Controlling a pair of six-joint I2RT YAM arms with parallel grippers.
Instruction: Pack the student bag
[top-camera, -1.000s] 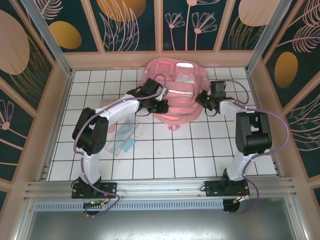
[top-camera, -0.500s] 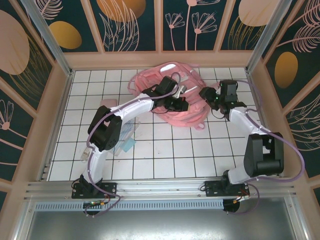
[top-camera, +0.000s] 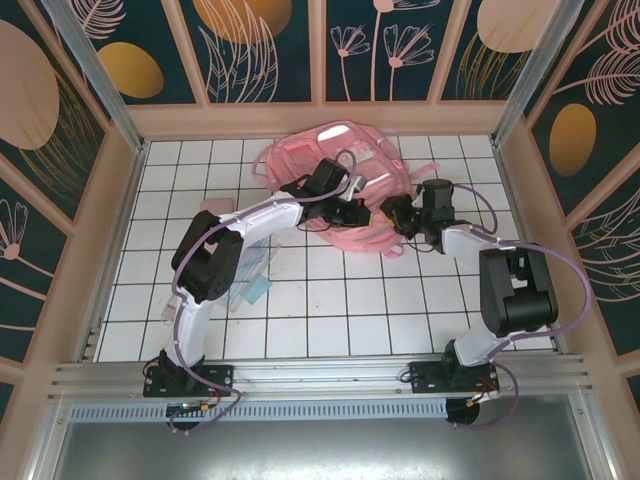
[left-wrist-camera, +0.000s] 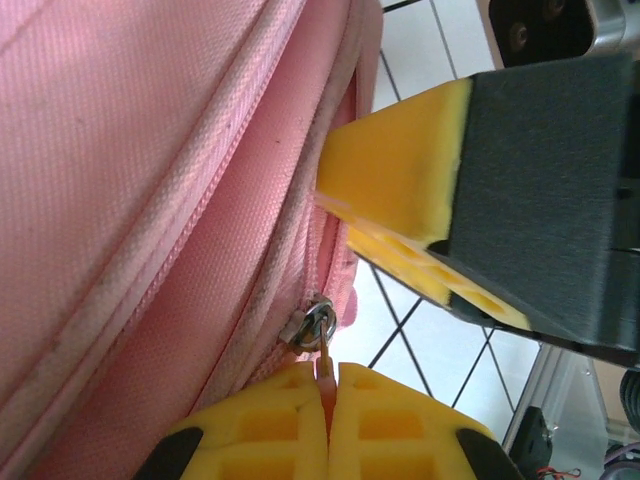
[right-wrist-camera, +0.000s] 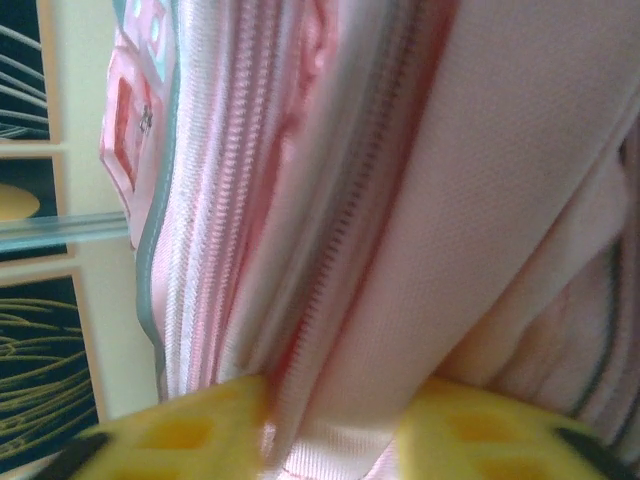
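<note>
From above, much of the student bag (top-camera: 378, 160) is hard to read. Both arms cross its near side, its straps lie in a tangle at its far left, and its front pockets come through as a pale glossy patch. The wrist cameras sit so close that the bag is cut off on most sides, leaving pink weave, piping and a zipper line. A clear sleeve (top-camera: 250, 275) with something teal in it lies well off the bag's near left, partly under the left arm, its contents unclear. A small pink shape (top-camera: 210, 205) left of the bag is mostly hidden by that arm.

The bag lies slumped on the tiled table (top-camera: 330, 310), toward its far side. The left gripper (left-wrist-camera: 329, 380) is at the bag's near edge, its yellow pads pressed together on the zipper pull (left-wrist-camera: 325, 362). The metal slider (left-wrist-camera: 314, 323) sits on the seam just past the fingertips. The right gripper (right-wrist-camera: 330, 430) is just to the right at the same edge. A fold of the bag beside the zipper teeth fills the gap between its pads, and it is closing on the fabric.
</note>
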